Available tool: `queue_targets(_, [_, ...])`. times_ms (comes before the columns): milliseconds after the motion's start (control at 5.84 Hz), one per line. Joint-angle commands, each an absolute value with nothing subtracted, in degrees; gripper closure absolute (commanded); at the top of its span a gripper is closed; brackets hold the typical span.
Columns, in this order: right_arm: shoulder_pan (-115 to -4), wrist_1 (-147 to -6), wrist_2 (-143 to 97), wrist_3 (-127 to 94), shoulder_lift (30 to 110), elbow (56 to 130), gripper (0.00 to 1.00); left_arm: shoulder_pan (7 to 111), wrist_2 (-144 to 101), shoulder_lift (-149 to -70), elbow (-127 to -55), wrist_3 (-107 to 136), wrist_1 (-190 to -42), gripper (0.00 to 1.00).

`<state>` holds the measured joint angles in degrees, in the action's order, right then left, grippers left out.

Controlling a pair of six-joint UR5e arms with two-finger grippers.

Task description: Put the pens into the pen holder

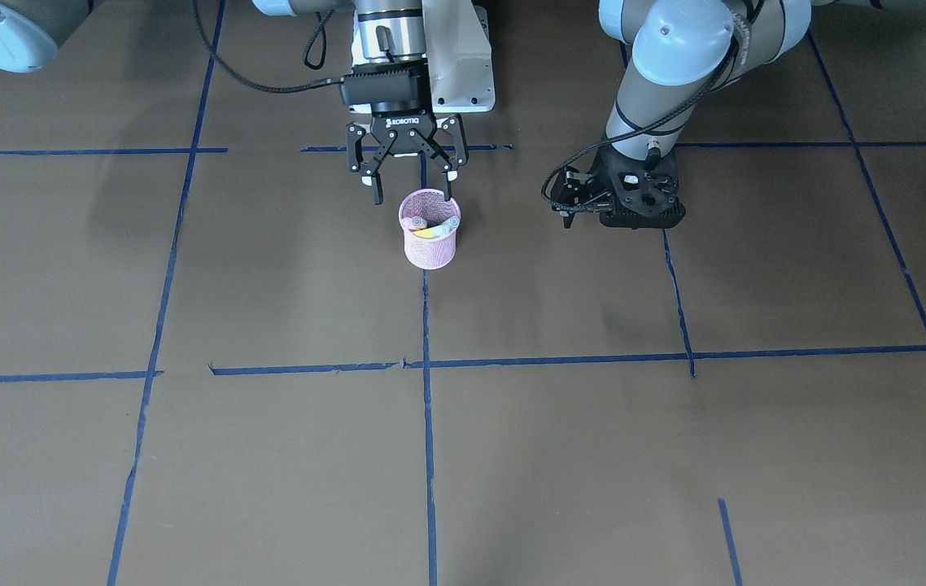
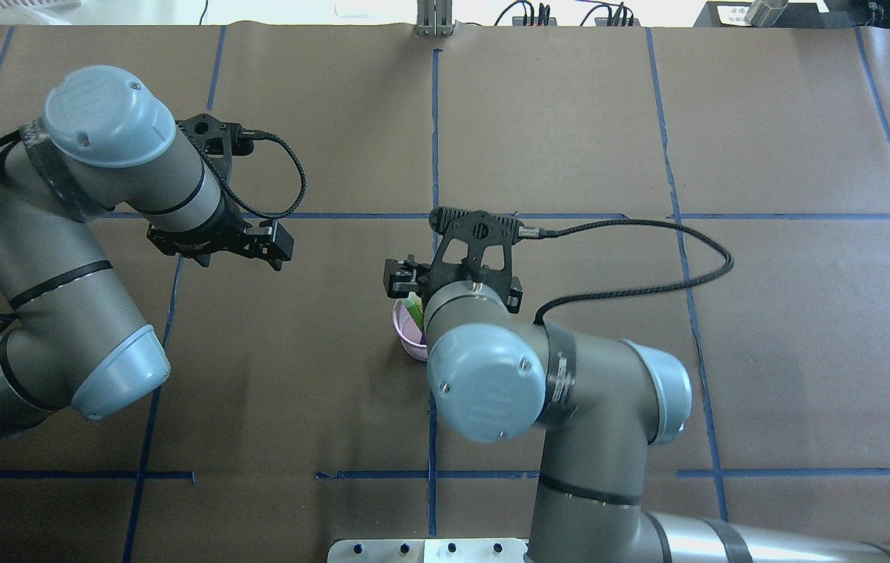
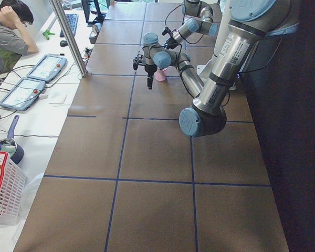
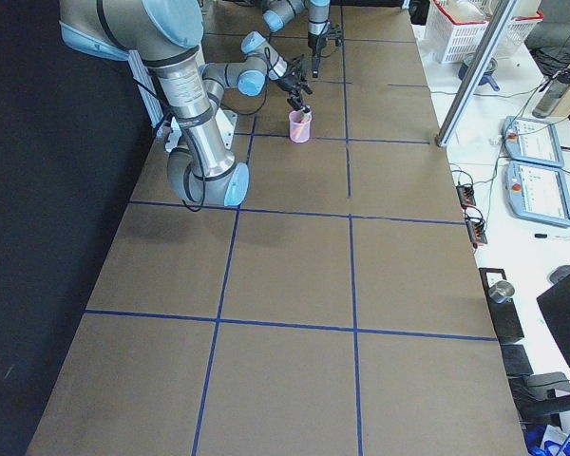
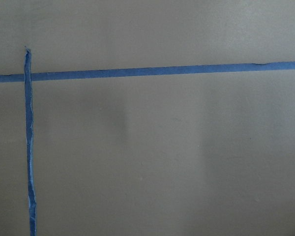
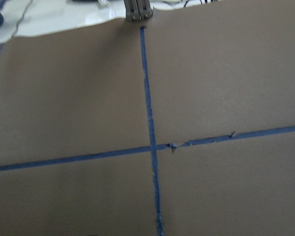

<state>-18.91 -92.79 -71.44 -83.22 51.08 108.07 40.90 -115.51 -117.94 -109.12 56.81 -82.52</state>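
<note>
The pink wire-mesh pen holder [image 1: 429,246] stands upright on the brown table near the robot's base. It also shows in the overhead view [image 2: 406,332], half hidden under my right wrist. Pens [image 1: 431,227] sit inside it; I see yellow, green and purple with pale caps. A green pen [image 2: 414,311] shows from above. My right gripper [image 1: 413,195] is open and empty, fingers pointing down just above the holder's rim on the robot's side. My left gripper [image 1: 567,207] hovers low over bare table to the side, well apart from the holder; it is open and empty.
Blue tape lines [image 1: 427,366] divide the brown table into squares. A white mount plate [image 1: 463,73] lies behind the right gripper. Both wrist views show mostly table and tape. An operator sits at a side desk with tablets [image 3: 37,79].
</note>
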Motion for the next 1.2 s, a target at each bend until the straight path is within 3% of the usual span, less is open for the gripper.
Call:
queue_targets(0, [-30.09, -100.07, -97.69, -73.28, 51.15, 108.63, 0.0, 41.48, -115.4, -117.77, -109.51, 55.9, -82.35, 0.0])
queue_targets(514, [-46.45, -103.36, -121.33, -49.04, 55.87, 105.13, 0.0, 48.22, -117.84, -113.14, -109.86, 42.96, -82.27, 0.0])
queue_targets(1027, [-63.4, -104.42, -127.07, -16.47, 70.43, 105.99, 0.0, 67.61, -126.27, -102.43, -105.84, 10.66, -82.44, 0.0])
